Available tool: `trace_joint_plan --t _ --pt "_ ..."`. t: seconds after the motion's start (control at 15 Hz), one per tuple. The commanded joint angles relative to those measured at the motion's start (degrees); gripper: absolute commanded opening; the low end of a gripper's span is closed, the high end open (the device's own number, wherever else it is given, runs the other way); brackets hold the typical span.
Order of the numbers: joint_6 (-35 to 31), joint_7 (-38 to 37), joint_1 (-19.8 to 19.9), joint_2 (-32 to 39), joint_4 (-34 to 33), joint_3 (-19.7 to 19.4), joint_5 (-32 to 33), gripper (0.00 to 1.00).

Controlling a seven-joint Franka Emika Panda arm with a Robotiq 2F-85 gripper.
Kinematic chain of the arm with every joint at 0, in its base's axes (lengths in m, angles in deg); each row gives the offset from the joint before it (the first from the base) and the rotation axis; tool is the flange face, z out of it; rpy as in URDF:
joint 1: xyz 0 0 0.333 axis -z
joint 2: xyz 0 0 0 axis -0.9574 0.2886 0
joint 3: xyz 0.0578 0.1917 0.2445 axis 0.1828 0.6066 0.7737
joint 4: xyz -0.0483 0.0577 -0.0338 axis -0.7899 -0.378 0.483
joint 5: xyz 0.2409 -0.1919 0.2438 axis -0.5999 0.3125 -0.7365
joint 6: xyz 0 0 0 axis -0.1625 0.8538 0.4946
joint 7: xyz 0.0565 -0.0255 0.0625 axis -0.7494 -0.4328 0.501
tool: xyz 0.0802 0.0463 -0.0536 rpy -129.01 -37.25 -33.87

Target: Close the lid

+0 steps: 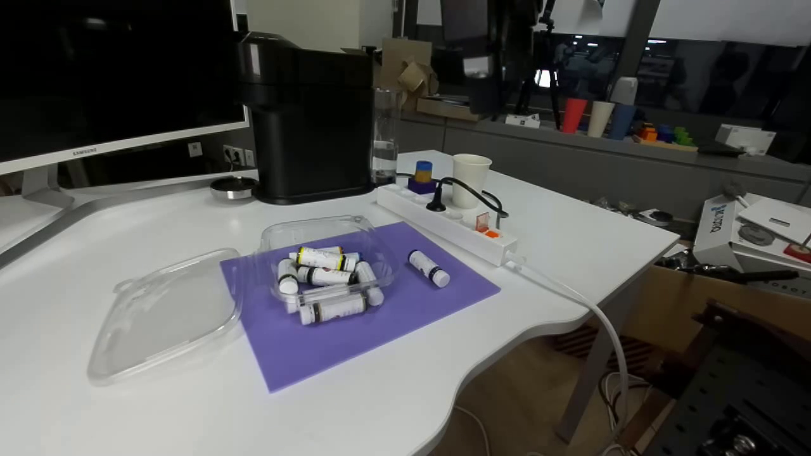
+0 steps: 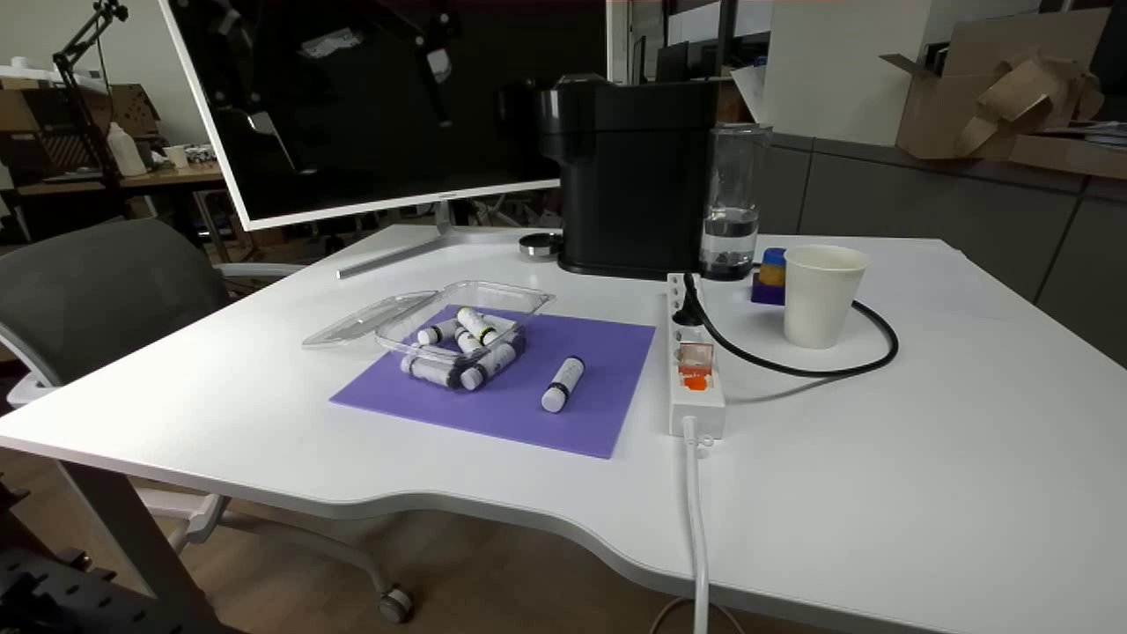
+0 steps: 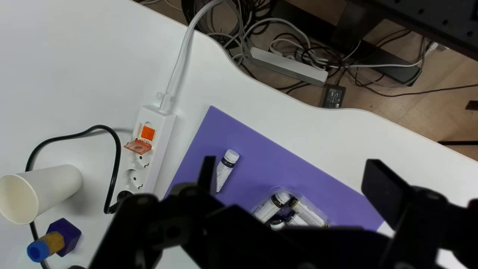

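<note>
The clear lid [image 1: 168, 310] lies open beside the clear container [image 1: 382, 256], partly over the edge of the purple mat [image 1: 405, 329]. In an exterior view the lid [image 2: 370, 317] looks slightly tilted and meets the container's rim [image 2: 533, 304]. The container stands on the mat and holds several white-labelled bottles [image 1: 326, 277]. In the wrist view my gripper [image 3: 291, 177] is open with nothing between its fingers, above the mat. Part of the container [image 3: 280, 189] shows between the fingers; the lid is out of view there. The gripper does not show in the exterior views.
A single bottle [image 1: 429, 268] lies on the mat outside the container. A white power strip [image 1: 447, 221] with cables, a paper cup [image 1: 470, 180] and a small block stack [image 1: 422, 177] stand beside the mat. A tall black machine [image 1: 310, 126] and a monitor [image 1: 114, 69] stand behind.
</note>
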Motion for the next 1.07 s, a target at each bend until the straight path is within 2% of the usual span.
trace_joint_plan --t 0.0,0.27,0.6,0.8,1.0 --pt "1.2 0.2 -0.1 1.0 -0.1 0.5 2.5 1.0" --pt "-4.0 -1.6 -1.0 5.5 0.0 2.9 6.6 1.0" --pt "-14.4 -5.0 -1.7 13.1 0.1 7.4 14.4 1.0" --pt "-20.2 -10.0 -1.3 17.9 0.1 9.8 22.2 1.0" --pt "-26.3 -19.0 -0.3 22.5 0.1 11.3 32.5 1.0"
